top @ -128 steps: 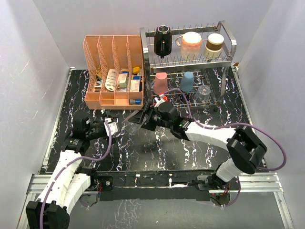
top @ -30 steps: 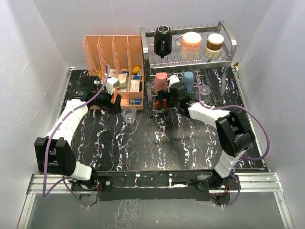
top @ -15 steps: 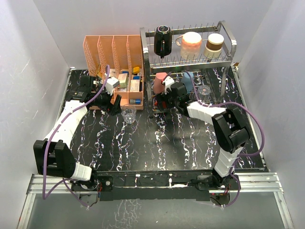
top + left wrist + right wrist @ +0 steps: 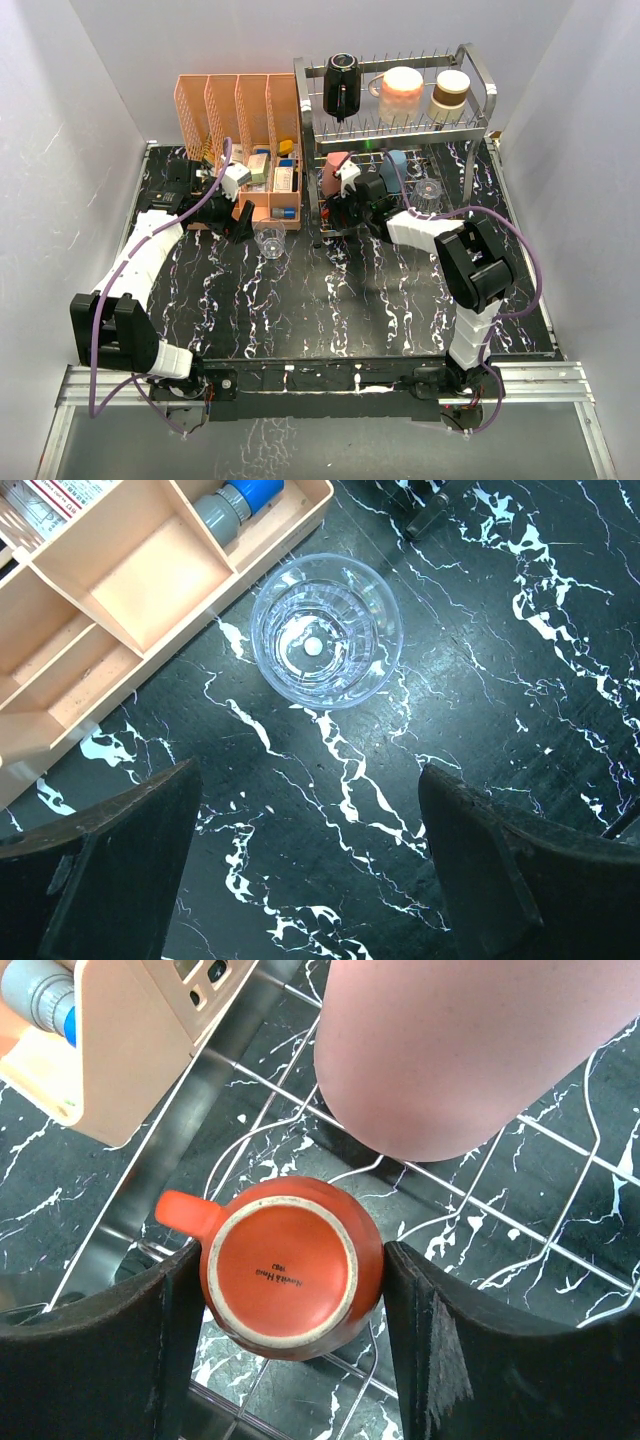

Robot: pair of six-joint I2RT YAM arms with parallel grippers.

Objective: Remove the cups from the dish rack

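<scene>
The silver dish rack (image 4: 482,75) stands at the back right. Its top tier holds a black mug (image 4: 340,84), a peach mug (image 4: 402,88) and a jar with a cream lid (image 4: 450,92). The lower tier holds a pink tumbler (image 4: 470,1050), a blue tumbler (image 4: 396,165) and a clear glass (image 4: 429,190). My right gripper (image 4: 292,1250) is inside the lower tier (image 4: 340,210). It is shut on the upturned small orange-red cup (image 4: 290,1270), which rests on the rack wires (image 4: 500,1210). My left gripper (image 4: 308,772) is open and empty, just short of a clear glass (image 4: 326,630) that stands upright on the table (image 4: 270,242).
The peach-orange organizer (image 4: 225,110) with boxes and bottles stands left of the rack, and its corner is next to the left gripper (image 4: 243,217). It also shows in the right wrist view (image 4: 110,1070). The black marble table (image 4: 330,310) has white walls on both sides.
Since the oldest frame the left arm swung to the organizer and a clear glass now stands on the table. The right gripper moved into the rack's lower tier and onto the orange-red cup.
</scene>
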